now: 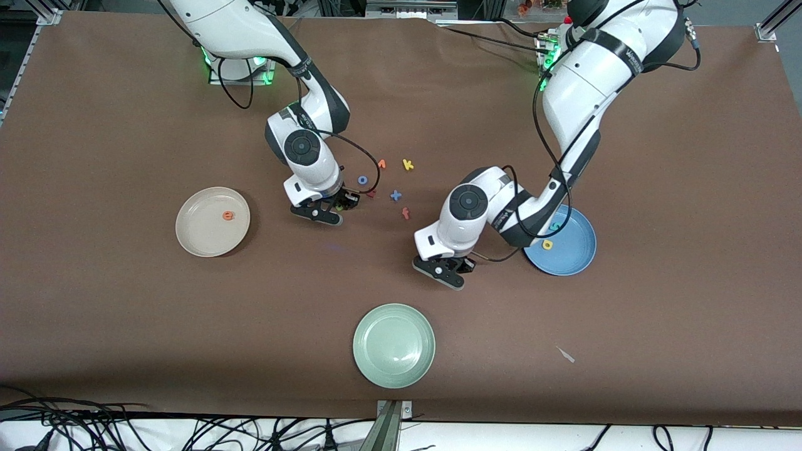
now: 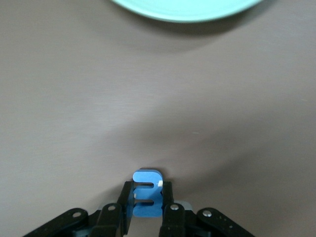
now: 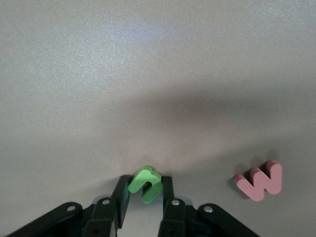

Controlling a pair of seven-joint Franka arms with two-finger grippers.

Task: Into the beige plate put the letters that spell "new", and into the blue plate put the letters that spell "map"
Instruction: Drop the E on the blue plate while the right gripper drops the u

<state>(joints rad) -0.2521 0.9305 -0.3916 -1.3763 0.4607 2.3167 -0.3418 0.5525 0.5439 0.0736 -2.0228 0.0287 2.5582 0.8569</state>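
My left gripper [image 1: 452,268] is shut on the blue m [image 2: 147,192], which is held flat just over the table between the blue plate [image 1: 573,257] and the pale green plate. The blue plate holds the yellow a [image 1: 547,244], and a teal letter [image 1: 555,226] shows at the arm's edge. My right gripper [image 1: 338,205] is shut on the green n [image 3: 145,185], low at the table. The red-pink w [image 3: 260,181] lies flat beside it. The beige plate [image 1: 197,241] holds the orange e [image 1: 229,215].
Loose letters lie between the arms: orange v [image 1: 381,164], yellow k [image 1: 408,165], blue o [image 1: 363,180], blue x [image 1: 396,195], an orange-red one [image 1: 406,213]. A pale green plate [image 1: 393,346] sits near the table's front edge. A scrap of paper [image 1: 566,355] lies nearby.
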